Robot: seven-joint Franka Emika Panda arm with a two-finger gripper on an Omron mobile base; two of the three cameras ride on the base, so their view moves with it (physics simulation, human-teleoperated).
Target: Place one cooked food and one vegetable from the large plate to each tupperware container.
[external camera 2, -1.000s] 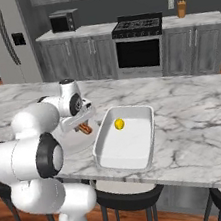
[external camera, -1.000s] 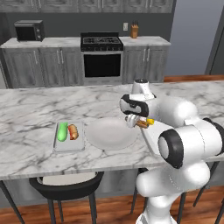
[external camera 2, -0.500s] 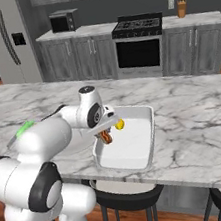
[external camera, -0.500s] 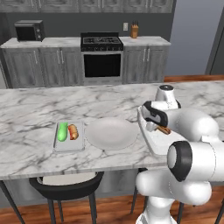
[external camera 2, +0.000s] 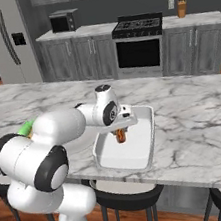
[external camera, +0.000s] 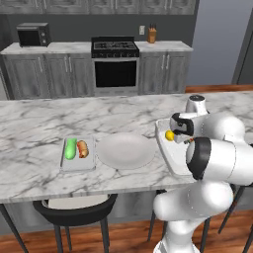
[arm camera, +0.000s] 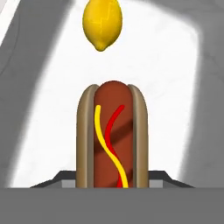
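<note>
A simulated kitchen with a marble island counter [external camera: 39, 118], and a white robot arm reaching over it from the near side. The small tupperware container [external camera: 77, 154] sits toward the left of the counter in the left base view and already holds a green vegetable [external camera: 70, 148] beside a hot dog [external camera: 83, 149], so that half of the task looks done. Just beside it, the large plate [external camera: 125, 150] lies round, pale and bare. The larger tupperware container [external camera 2: 125, 145] sits on the far side of the plate, and a yellow lemon-shaped item [arm camera: 102, 22] rests inside it. The gripper [external camera 2: 120, 131] hangs over this larger container, pinching a second hot dog [arm camera: 113, 135] in a bun, striped with yellow and red sauce. By this judgement only the final release is left: the hot dog needs setting down on the container floor, near the yellow piece. The right base view shows the hot dog hanging low inside the container walls, though whether it touches the floor cannot be told. The hand view shows the sauce stripes and the yellow item lying apart from the hot dog's far end, detail the base views lack. The left base view alone shows the filled small container and the bare plate together.
</note>
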